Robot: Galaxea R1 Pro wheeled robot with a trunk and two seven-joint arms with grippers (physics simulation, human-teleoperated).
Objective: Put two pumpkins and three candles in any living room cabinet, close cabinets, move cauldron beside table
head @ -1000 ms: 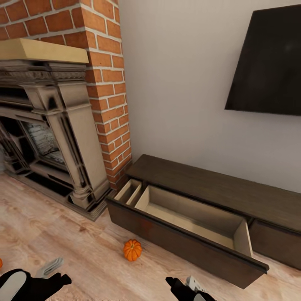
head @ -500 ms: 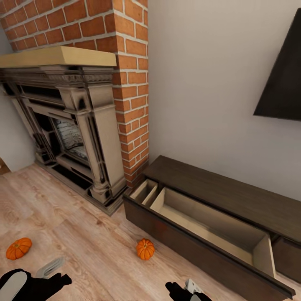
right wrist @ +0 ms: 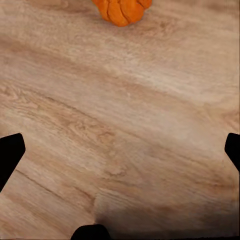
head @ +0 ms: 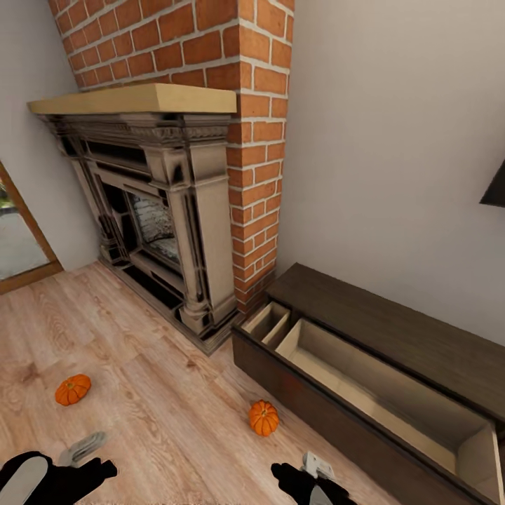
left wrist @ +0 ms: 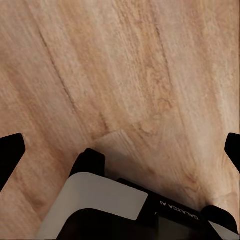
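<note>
Two orange pumpkins lie on the wooden floor. One pumpkin (head: 264, 417) is just in front of the cabinet's (head: 393, 322) open drawer (head: 382, 393), whose pale inside holds nothing. The other pumpkin (head: 73, 389) lies further left, in front of the fireplace. My right gripper (head: 312, 475) hangs low over the floor, short of the nearer pumpkin (right wrist: 121, 10), and is open (right wrist: 120, 150). At the lower left my left gripper (head: 84, 452) is open over bare boards (left wrist: 120, 150). The candles, the cauldron and the table are out of view.
A dark carved fireplace (head: 168, 210) with a beige mantel stands against a brick chimney (head: 245, 105), touching the cabinet's left end. A glass door (head: 17, 238) is at the far left. A corner of the wall TV (head: 494, 189) shows at the right edge.
The view has swung left, so the fireplace now sits near the middle and the TV has almost left the picture. The second pumpkin has come fully into sight. Both grippers hold their pose.
</note>
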